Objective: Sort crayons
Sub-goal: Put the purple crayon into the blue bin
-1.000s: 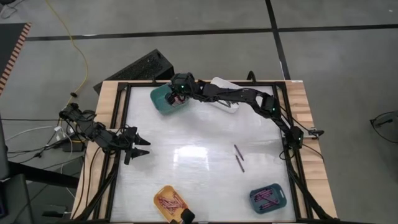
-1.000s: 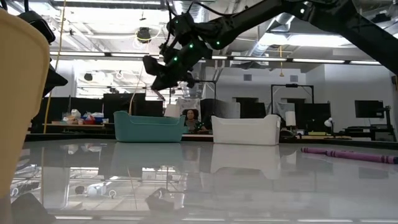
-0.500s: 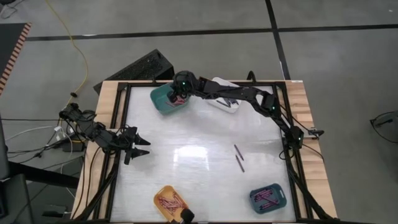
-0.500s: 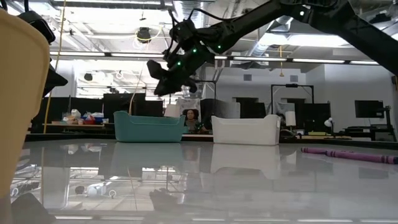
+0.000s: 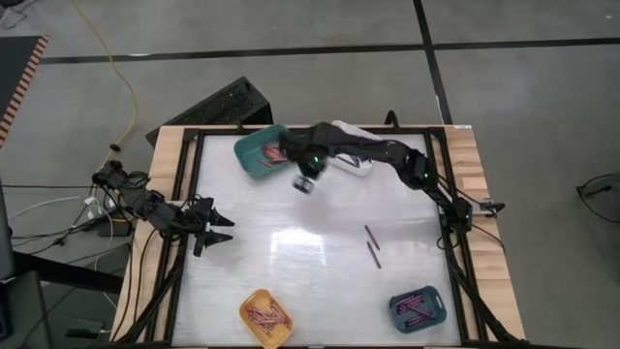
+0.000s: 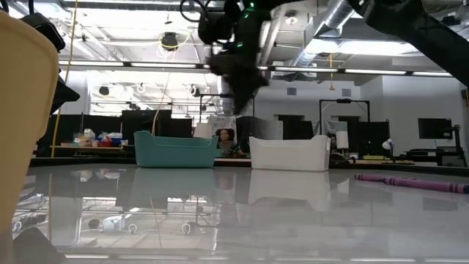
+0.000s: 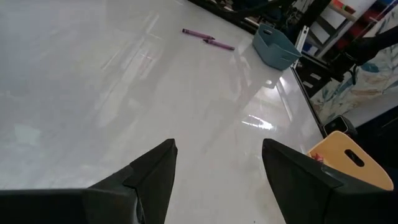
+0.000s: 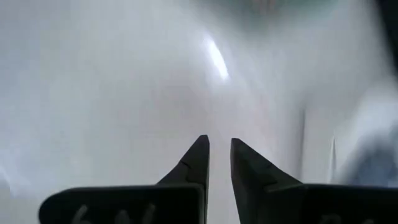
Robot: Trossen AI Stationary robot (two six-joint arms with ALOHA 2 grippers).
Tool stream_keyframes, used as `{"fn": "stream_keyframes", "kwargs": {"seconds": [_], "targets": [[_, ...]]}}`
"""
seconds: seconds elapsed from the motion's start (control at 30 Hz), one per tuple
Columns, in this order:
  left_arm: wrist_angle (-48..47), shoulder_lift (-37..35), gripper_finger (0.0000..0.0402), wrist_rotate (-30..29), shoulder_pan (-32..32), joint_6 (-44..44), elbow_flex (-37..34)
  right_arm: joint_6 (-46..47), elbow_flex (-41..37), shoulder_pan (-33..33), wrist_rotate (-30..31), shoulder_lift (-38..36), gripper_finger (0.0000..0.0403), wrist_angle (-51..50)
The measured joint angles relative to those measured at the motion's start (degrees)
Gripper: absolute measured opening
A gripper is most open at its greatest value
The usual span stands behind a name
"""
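Right gripper (image 5: 304, 182): is pulling away from the teal bin (image 5: 260, 155) it was hovering over a second ago, now hanging over the counter (image 5: 291, 252) just beside it; fingers slightly parted, gripping nothing.
Meaning: a crayon is likely lying dropped in the teal bin.
Crayons remaining (image 5: 372, 245): two purple ones are lying mid-counter, well apart from every bin.
Left gripper (image 5: 223, 229): is waiting open at the counter's left edge.

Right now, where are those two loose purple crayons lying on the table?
In the high view the two loose purple crayons lie on the white table, right of centre, between the white plastic bin and the blue-grey plastic bin.
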Motion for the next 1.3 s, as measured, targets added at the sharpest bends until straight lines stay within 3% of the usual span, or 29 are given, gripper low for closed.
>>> {"fn": "stream_keyframes", "kwargs": {"seconds": [0.1,0.37,0.57,0.77,0.93,1.1,1.3], "targets": [[0.00,-0.01,0.0228,-0.02,0.00,0.00,-0.01,1.46,0.17,3.64,3.52,-0.14,0.0060,-14.50],[0.02,-0.07,0.0228,-0.08,0.00,0.00,-0.02,7.91,-11.77,16.66,11.98,-8.63,0.0060,-14.47],[0.00,-0.07,0.0228,-0.13,0.00,0.00,-0.01,21.03,-32.20,23.71,15.54,-21.49,0.0060,-12.58],[0.02,-0.09,0.0228,-0.10,0.00,0.00,-0.02,40.17,-59.61,29.73,16.06,-38.53,0.0060,0.43],[0.02,-0.09,0.0228,-0.13,0.00,0.00,-0.02,48.88,-77.97,31.21,16.20,-49.16,0.0070,17.37],[0.02,-0.09,0.0228,-0.09,0.00,0.00,-0.02,49.27,-89.64,29.57,16.22,-53.28,0.0107,32.64],[0.02,-0.09,0.0228,-0.08,0.00,0.00,0.00,45.87,-94.80,27.36,16.28,-51.81,0.0149,42.06]]}}
